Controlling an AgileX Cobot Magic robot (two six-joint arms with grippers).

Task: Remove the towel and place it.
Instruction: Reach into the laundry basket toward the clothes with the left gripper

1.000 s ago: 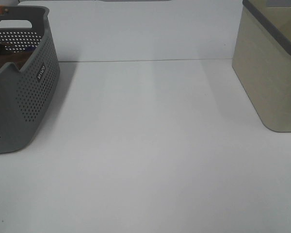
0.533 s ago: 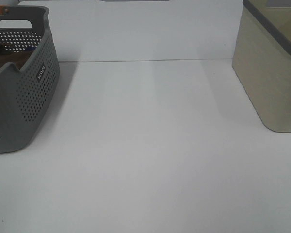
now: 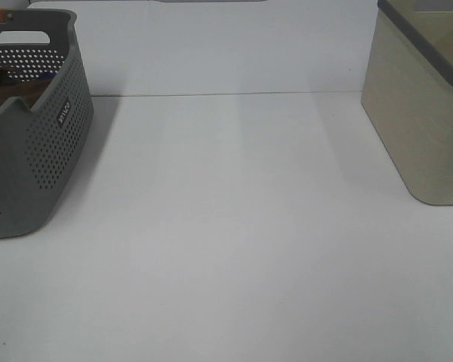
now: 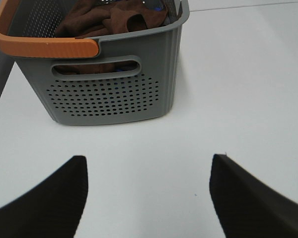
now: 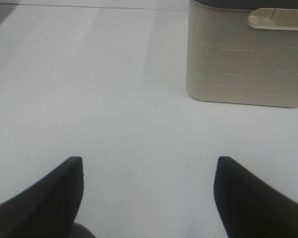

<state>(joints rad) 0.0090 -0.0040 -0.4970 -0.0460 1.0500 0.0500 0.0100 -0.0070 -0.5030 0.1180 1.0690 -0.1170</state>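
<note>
The dark brown soft cloth towel [image 4: 114,20] lies bunched inside the grey perforated plastic basket [image 4: 114,94] with the orange handle [image 4: 44,47], at the left side of the white desk [image 3: 234,226]. The left fingers [image 4: 44,198] are spread wide with nothing between them, hanging over bare desk just short of the basket's near wall. The right fingers [image 5: 39,198] are equally wide apart and empty, facing the beige plastic bin [image 5: 243,59] far to the right.

The step in hand looks like the reach for the towel. To do it well, the left arm should rise over the near rim, clear the orange handle, then come down on the highest fold and pinch deep, since soft cloth may slip from a shallow grip. Lift straight up until the cloth clears the rim, or the basket could drag. Between basket and bin the desk offers broad open room for laying it down
</note>
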